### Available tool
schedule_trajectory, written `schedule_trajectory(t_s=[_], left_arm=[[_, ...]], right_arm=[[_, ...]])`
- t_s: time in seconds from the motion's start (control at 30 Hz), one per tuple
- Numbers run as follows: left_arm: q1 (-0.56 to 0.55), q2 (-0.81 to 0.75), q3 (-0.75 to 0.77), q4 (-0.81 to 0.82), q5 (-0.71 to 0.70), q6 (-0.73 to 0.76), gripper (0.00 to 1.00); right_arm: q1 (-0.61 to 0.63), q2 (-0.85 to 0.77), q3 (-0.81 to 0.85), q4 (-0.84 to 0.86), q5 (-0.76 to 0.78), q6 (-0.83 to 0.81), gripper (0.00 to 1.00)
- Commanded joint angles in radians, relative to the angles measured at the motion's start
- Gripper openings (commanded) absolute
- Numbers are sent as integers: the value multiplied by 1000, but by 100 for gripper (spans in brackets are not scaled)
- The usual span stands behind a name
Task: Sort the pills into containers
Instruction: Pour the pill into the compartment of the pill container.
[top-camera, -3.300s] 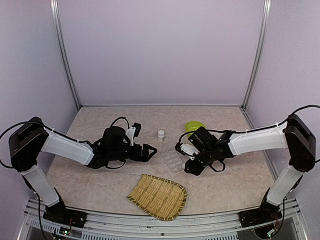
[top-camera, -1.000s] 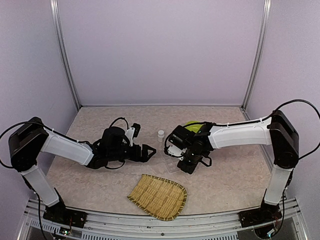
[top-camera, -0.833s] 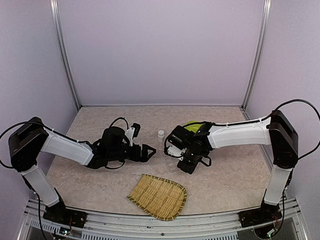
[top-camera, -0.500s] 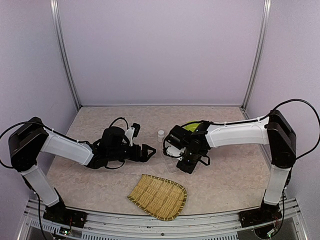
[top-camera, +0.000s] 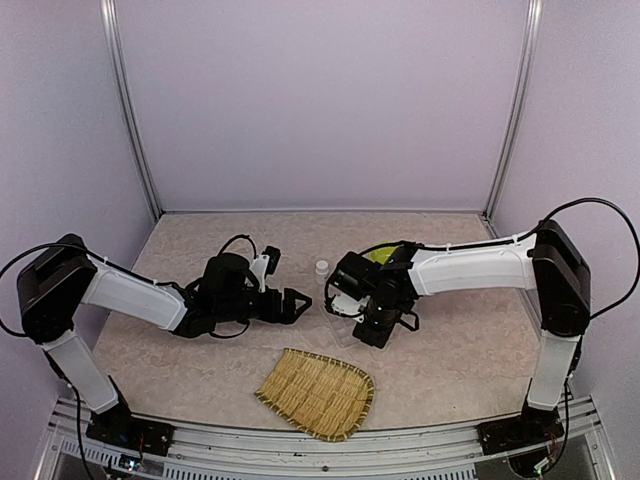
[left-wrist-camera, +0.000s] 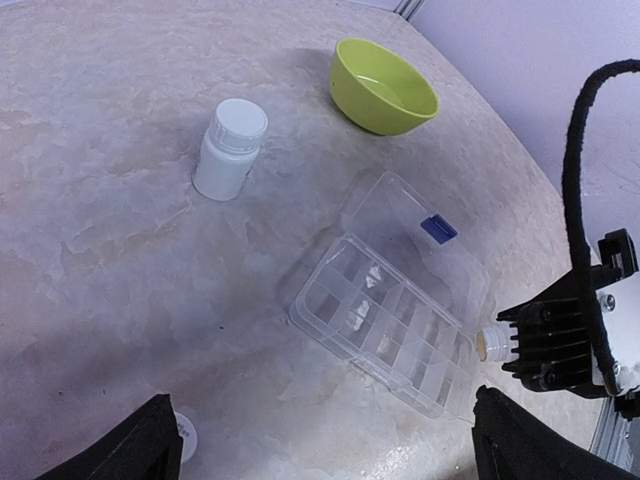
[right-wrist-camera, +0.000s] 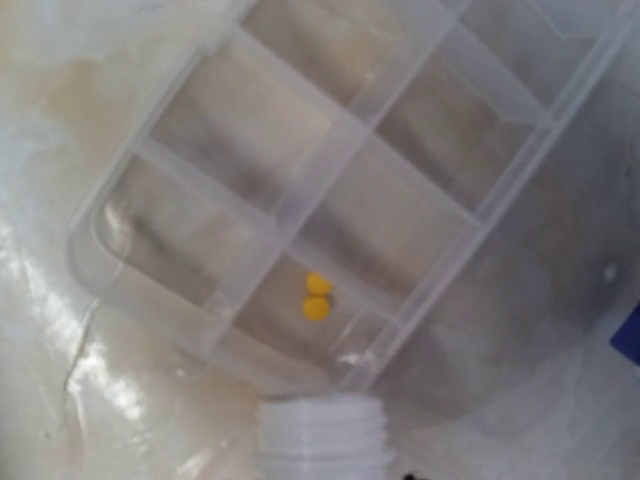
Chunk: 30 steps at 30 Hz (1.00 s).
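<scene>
The clear organiser box (left-wrist-camera: 385, 330) lies open, its lid (left-wrist-camera: 400, 215) bearing a small blue mark (left-wrist-camera: 438, 229). In the top view the organiser (top-camera: 340, 322) sits between the arms. My right gripper (top-camera: 368, 312) is shut on an open white pill bottle (left-wrist-camera: 492, 345), tipped with its mouth at the organiser's near-right corner. The bottle's threaded neck (right-wrist-camera: 322, 435) shows in the right wrist view. Two yellow pills (right-wrist-camera: 317, 297) lie in one edge compartment of the organiser (right-wrist-camera: 330, 130). My left gripper (top-camera: 292, 303) is open and empty, left of the organiser; its fingers (left-wrist-camera: 160, 440) frame the left wrist view.
A capped white bottle (left-wrist-camera: 230, 150) stands behind the organiser, and also shows in the top view (top-camera: 321, 270). A lime-green bowl (left-wrist-camera: 383, 85) sits at the back right. A loose white cap (left-wrist-camera: 186, 438) lies by my left finger. A woven bamboo tray (top-camera: 318, 393) lies near the front edge.
My right gripper has moved left with the bottle, from beside the organiser to over it, edging slightly further left in the last second. My left arm has not moved.
</scene>
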Motion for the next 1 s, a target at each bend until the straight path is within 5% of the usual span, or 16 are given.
schedule_trajectory(t_s=[0.0,0.97], left_arm=[[5,-28,-12,20,-2,-4,99],[8,-20,-10,19,-5,-14,99]], right_arm=[[17,14,9,-33,2,-10,30],[49,27,56,-102,47,-46,30]])
